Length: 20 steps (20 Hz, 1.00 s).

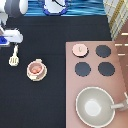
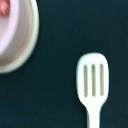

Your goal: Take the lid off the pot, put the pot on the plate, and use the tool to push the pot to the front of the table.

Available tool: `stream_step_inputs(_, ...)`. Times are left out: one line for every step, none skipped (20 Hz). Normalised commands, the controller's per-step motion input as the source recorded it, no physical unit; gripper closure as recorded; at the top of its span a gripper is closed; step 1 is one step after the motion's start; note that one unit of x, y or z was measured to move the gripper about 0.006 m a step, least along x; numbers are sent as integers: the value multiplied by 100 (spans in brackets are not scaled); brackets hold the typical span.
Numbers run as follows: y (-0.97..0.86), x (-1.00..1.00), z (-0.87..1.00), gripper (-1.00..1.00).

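Here, in the exterior view, the pinkish-brown stove (image 1: 117,75) is taken as the landmark, set at the right of the black desk (image 1: 50,95). The lid (image 1: 79,49) is seen lying on the stove's upper-left burner place, already off the pot. Three black burners (image 1: 104,50) are seen beside and below the lid, and the large grey sink (image 1: 95,106) is set in the stove's lower part, its tap at the right. Left of the stove, apart from it, the pot (image 1: 35,69) is seen seated on the cream plate (image 1: 36,76), whose rim shows around it; the reddish inside of the pot is exposed. Farther left of the stove, near the desk's left edge, the spatula (image 1: 14,57) is laid with its slotted head toward the bottom and its handle toward the top. The gripper (image 1: 13,44) is found just above the spatula's handle end, with its blue block and white body at the left edge. Whether the jaws are open, closed, or gripped on the handle cannot be told.

In the wrist view, the spatula (image 2: 92,85) is shown close, its slotted head carrying three slits and lying flat on the desk (image 2: 55,60). The plate's rim (image 2: 22,60) and the pot (image 2: 12,30) are seen near the head, apart from it.
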Motion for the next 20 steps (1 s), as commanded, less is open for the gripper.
stream_step_inputs(-59,-60,-33,-100)
stream_step_inputs(-54,-57,-36,-100)
stream_step_inputs(-48,-53,-40,-100)
stream_step_inputs(-40,-42,-38,-100)
stream_step_inputs(-33,-34,-37,-100)
stream_step_inputs(-31,-21,-32,-100)
stream_step_inputs(-34,-22,-32,-100)
stream_step_inputs(-35,-21,-33,-100)
stream_step_inputs(-33,-24,-37,-100)
stream_step_inputs(-27,-27,-42,-100)
stream_step_inputs(-18,-31,-48,-100)
stream_step_inputs(-10,-39,-54,-100)
stream_step_inputs(-4,-42,-55,-100)
stream_step_inputs(-3,-41,-55,-100)
stream_step_inputs(-5,-37,-50,-100)
stream_step_inputs(0,-34,-52,-100)
stream_step_inputs(0,-24,-50,-100)
stream_step_inputs(7,-24,-53,-100)
stream_step_inputs(8,-31,-57,-100)
stream_step_inputs(7,-39,-63,-100)
